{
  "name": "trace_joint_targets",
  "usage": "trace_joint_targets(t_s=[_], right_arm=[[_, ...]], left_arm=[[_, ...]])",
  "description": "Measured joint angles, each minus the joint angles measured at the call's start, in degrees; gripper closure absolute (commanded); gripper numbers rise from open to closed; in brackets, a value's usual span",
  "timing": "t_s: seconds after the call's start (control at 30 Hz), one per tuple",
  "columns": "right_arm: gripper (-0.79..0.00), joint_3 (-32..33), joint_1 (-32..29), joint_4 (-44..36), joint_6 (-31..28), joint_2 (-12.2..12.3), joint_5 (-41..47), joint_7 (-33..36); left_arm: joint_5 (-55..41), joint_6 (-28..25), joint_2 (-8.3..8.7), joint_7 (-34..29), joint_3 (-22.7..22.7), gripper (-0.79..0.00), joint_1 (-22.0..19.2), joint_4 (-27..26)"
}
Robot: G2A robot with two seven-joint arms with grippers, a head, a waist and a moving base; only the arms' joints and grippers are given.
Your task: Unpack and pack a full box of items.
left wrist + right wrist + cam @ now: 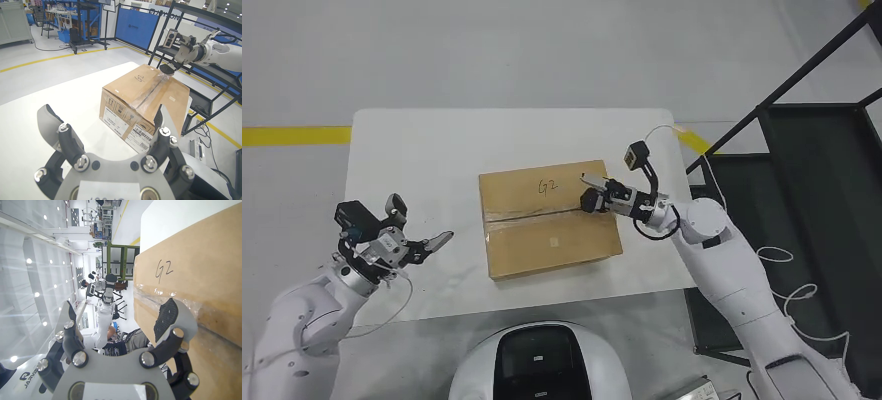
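While the box [550, 218] sits taped shut mid-table, the right gripper [591, 192] is at the right end of its lid, jaws spread wide and holding nothing.
One of its fingers [166, 317] is right on the clear tape [149, 91] along the centre seam, touching or nearly, hard to call. The left gripper [420, 228] hangs over the table [412, 150] well off to the box's left, also wide open and empty. So nothing is pinning the box down. If the right arm tugs at that tape, the whole box will probably slide or tip instead of the tape letting go. Glossy, wrinkled film could also make the finger skid off, and pushing too hard might crush the flap.
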Motion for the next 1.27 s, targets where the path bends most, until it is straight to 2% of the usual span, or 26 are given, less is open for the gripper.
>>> trace_joint_targets(t_s=[0.17,0.43,0.5,0.6,0.7,0.83,0.97,1.27], right_arm=[[-0.785,3.53,-3.11,-1.45,4.12,0.87,-3.48,-3.10],[-0.785,0.03,-1.88,-0.99,7.79,0.51,-8.80,-5.73],[-0.785,0.32,-1.89,-1.55,6.73,0.49,-8.01,-5.65],[-0.785,2.89,-3.63,-3.98,2.17,0.71,-4.79,-5.78],[-0.785,7.15,-7.05,-6.30,-3.45,1.17,-3.10,-7.87],[-0.785,12.27,-12.16,-7.11,-8.18,1.52,-0.81,-11.74],[-0.785,14.54,-14.32,-6.32,-9.56,1.66,1.35,-11.88],[-0.785,14.55,-14.34,-6.30,-9.61,1.66,1.39,-11.78]], left_arm=[[-0.15,0.17,0.00,0.03,0.27,-0.785,-0.04,0.28],[0.42,0.96,-0.05,-0.88,1.31,-0.785,-0.64,0.09],[0.48,1.08,-0.04,-0.95,1.37,-0.785,-0.63,0.00],[-0.07,2.22,-0.13,-0.58,1.49,-0.785,-0.46,0.06],[-2.96,5.74,-0.52,0.24,2.26,-0.785,0.32,0.58],[-4.66,13.81,-1.21,1.70,3.68,-0.785,1.96,0.97],[-3.73,18.53,-1.56,3.36,4.18,-0.785,3.41,0.79],[-2.91,18.97,-1.59,3.48,4.07,-0.784,3.81,0.68]])
